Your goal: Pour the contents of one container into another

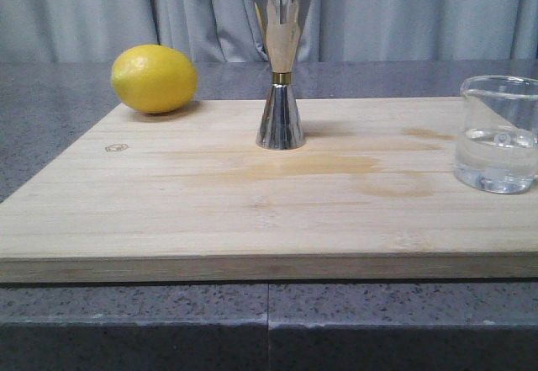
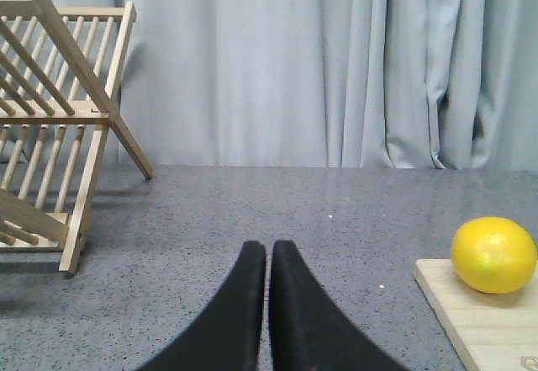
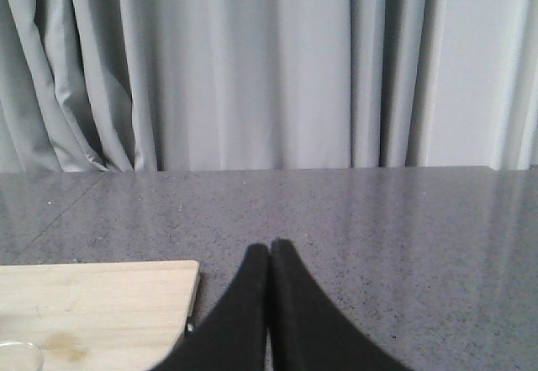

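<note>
A small clear glass beaker (image 1: 498, 134) with clear liquid in it stands at the right edge of the wooden board (image 1: 168, 211). The tall steel jigger (image 1: 282, 68), gold band at its waist, stands upright at the board's back middle. Only the beaker's rim (image 3: 18, 356) shows in the right wrist view. My left gripper (image 2: 268, 253) is shut and empty over the grey counter, left of the board. Off the board's right side, my right gripper (image 3: 270, 251) is also shut with nothing in it. Neither gripper shows in the front view.
A yellow lemon (image 1: 154, 78) rests on the board's back left corner, also seen as the lemon (image 2: 493, 254) from the left wrist. A wooden dish rack (image 2: 55, 127) stands on the counter left of the left gripper. Grey curtains hang behind the counter.
</note>
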Action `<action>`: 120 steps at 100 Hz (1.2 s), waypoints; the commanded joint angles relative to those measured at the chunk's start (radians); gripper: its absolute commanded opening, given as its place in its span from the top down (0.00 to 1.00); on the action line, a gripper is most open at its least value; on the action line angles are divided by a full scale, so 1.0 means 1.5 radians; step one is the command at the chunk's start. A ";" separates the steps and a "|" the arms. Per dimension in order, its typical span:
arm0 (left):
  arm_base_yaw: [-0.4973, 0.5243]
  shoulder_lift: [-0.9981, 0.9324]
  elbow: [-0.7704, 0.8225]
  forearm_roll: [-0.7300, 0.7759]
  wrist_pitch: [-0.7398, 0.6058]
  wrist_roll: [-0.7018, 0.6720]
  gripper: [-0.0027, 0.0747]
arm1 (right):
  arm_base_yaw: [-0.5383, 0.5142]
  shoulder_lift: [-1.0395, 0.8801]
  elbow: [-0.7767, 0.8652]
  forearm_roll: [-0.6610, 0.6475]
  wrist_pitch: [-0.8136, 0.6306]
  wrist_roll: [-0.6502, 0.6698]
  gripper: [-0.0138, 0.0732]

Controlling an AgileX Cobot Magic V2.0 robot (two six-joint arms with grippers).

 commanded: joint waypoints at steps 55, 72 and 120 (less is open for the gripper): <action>0.000 0.192 -0.173 -0.005 0.024 -0.003 0.99 | -0.001 0.178 -0.176 0.015 0.088 -0.002 0.92; 0.000 0.192 -0.173 -0.005 0.024 -0.003 0.99 | -0.001 0.178 -0.176 0.015 0.088 -0.002 0.92; 0.000 0.192 -0.173 0.003 0.019 -0.003 0.45 | -0.001 0.178 -0.176 0.015 0.092 0.018 0.34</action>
